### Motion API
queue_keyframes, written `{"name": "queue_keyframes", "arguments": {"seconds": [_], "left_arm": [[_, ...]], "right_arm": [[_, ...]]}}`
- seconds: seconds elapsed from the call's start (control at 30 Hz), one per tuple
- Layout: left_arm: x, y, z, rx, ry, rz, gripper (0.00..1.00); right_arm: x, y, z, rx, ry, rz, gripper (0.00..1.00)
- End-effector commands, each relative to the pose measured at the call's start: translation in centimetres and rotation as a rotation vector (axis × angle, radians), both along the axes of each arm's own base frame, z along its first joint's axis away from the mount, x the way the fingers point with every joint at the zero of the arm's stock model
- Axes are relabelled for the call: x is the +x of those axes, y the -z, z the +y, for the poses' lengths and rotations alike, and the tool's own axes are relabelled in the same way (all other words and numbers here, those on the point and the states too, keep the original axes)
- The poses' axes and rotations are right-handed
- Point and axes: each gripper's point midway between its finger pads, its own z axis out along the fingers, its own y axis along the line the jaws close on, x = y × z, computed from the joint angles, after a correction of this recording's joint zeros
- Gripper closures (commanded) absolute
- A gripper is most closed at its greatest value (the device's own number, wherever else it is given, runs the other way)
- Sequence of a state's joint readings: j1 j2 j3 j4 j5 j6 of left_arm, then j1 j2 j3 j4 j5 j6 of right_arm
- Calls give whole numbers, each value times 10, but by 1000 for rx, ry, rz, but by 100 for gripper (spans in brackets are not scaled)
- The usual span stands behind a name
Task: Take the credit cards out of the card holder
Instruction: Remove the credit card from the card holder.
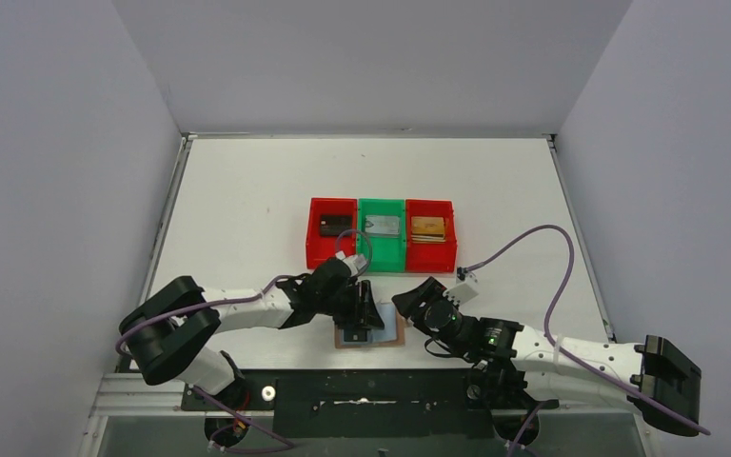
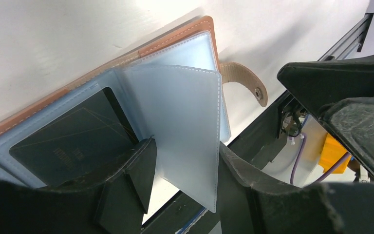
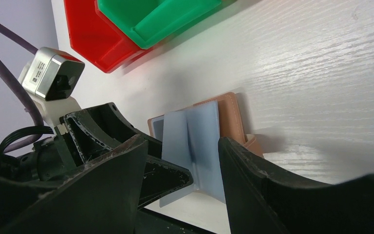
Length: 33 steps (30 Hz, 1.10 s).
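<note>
The tan leather card holder (image 1: 392,336) lies open near the table's front edge, its snap tab (image 2: 244,80) sticking out. A black credit card (image 2: 68,141) sits in a light-blue sleeve of the card holder (image 2: 175,41). One empty sleeve leaf (image 2: 185,112) stands upright between the fingers of my left gripper (image 2: 185,146), whose jaws are apart. My right gripper (image 3: 182,141) hovers open just right of the card holder (image 3: 231,122), nothing in it. More credit cards lie in the bins: a black one (image 1: 333,225), a silver one (image 1: 382,225) and a gold one (image 1: 428,228).
A red bin (image 1: 317,249), a green bin (image 1: 382,255) and another red bin (image 1: 435,257) stand in a row just behind the holder. The black metal frame (image 1: 362,390) runs along the table's near edge. Purple cables (image 1: 533,238) loop over the right side.
</note>
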<state>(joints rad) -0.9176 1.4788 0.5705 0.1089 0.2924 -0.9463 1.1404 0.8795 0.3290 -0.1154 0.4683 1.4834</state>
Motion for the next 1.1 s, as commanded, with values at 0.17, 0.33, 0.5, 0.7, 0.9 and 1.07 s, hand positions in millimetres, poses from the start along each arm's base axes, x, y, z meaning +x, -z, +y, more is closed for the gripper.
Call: {"name": "queue_keyframes", "arguments": {"seconds": [0.17, 0.33, 0.5, 0.7, 0.9, 1.07], "left_arm": [[14, -32, -20, -73, 9, -85, 48], [8, -20, -17, -93, -1, -58, 46], [7, -28, -28, -124, 30, -71, 46], [11, -41, -38, -147, 44, -101, 46], [7, -31, -38, -140, 55, -88, 45], [2, -1, -31, -74, 51, -38, 46]], "right_arm": [[7, -5, -5, 10, 49, -31, 44], [7, -6, -5, 15, 53, -29, 44], [7, -7, -7, 1, 57, -26, 45], [7, -7, -7, 8, 54, -32, 45], [7, -5, -9, 5, 61, -26, 45], [7, -4, -8, 7, 64, -25, 46]]}}
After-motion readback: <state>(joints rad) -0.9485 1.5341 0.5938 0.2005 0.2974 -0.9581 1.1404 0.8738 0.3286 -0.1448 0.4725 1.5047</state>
